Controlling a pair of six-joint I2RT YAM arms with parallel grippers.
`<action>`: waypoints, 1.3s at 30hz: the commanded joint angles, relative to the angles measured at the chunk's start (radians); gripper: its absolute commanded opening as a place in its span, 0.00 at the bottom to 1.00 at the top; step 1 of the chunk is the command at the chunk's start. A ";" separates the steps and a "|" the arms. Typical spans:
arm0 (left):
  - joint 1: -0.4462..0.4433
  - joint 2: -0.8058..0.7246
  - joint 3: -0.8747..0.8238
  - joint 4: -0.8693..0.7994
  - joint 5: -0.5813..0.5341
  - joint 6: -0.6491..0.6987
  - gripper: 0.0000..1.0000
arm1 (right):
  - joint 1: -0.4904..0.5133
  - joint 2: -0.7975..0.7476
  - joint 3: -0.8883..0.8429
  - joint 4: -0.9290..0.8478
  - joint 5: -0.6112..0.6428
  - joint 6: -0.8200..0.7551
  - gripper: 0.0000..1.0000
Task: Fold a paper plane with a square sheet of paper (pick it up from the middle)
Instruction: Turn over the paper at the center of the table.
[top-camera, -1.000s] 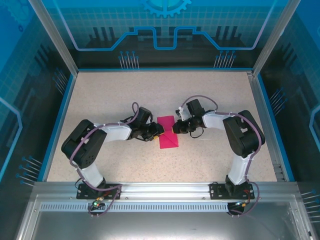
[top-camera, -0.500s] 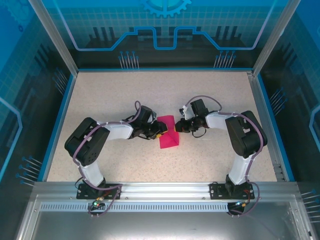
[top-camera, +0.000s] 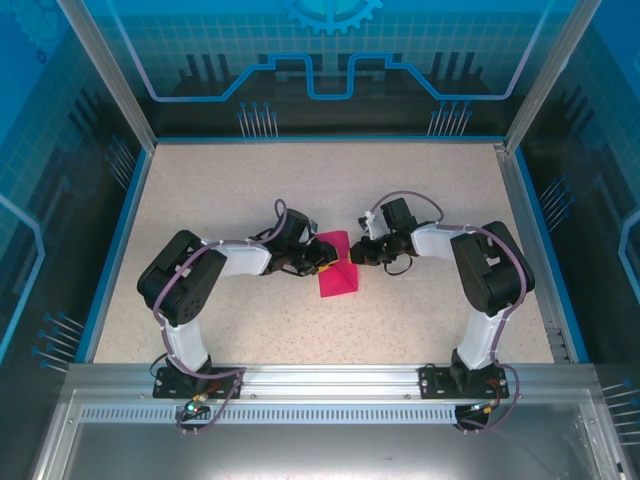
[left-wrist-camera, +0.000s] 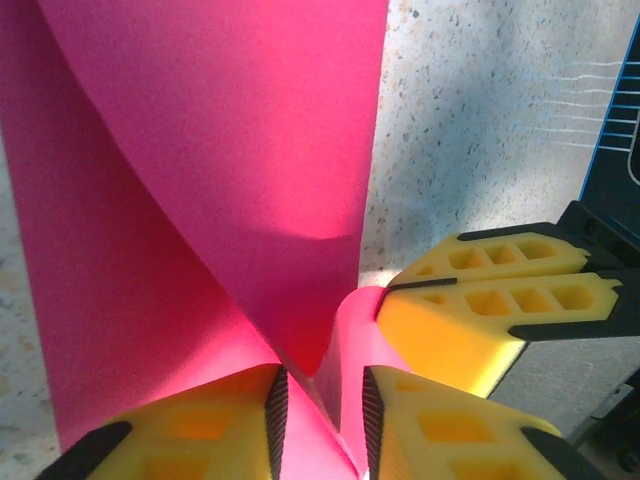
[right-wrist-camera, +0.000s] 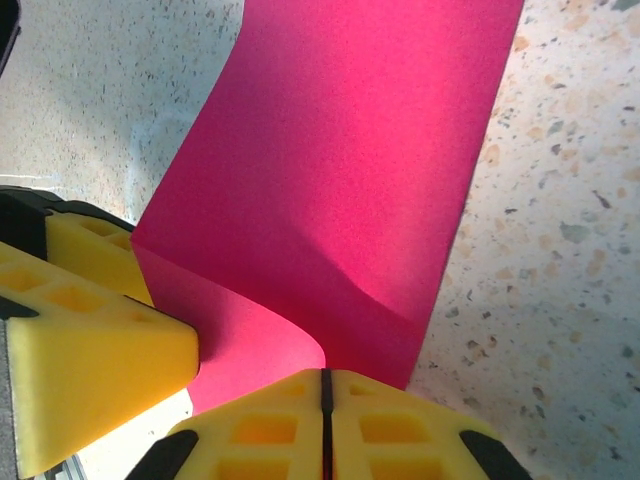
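The square sheet of paper (top-camera: 338, 280) is magenta-pink and lies mid-table, folded over, with its near part raised between the two grippers. My right gripper (top-camera: 352, 256) is shut on a curled edge of the sheet (right-wrist-camera: 350, 150), pads pressed together (right-wrist-camera: 322, 410). My left gripper (top-camera: 322, 262) faces it from the left. In the left wrist view the left gripper (left-wrist-camera: 320, 425) is open, with a raised ridge of the sheet (left-wrist-camera: 200, 150) standing in the gap. The right gripper's fingers (left-wrist-camera: 480, 300) pinch the paper just beyond. The paper plane is this sheet, still being folded.
The speckled beige table (top-camera: 250, 190) is bounded by a blue rim and transparent walls (top-camera: 120, 100). Both arm bases stand on the metal rail (top-camera: 320, 385) at the near edge.
The sheet went from lying flatter to having one side lifted and drawn narrower. My left gripper crept toward it and its jaws narrowed. The right gripper stayed shut.
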 joint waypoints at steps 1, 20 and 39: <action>-0.007 0.020 0.030 -0.018 0.016 0.009 0.27 | -0.012 -0.035 -0.015 0.010 -0.025 0.005 0.09; -0.011 -0.092 0.050 -0.243 -0.123 0.111 0.05 | -0.034 -0.464 -0.106 -0.194 0.407 0.028 0.58; -0.030 -0.404 0.459 -1.094 -0.794 0.610 0.07 | -0.184 -0.737 -0.277 -0.197 0.570 0.085 0.85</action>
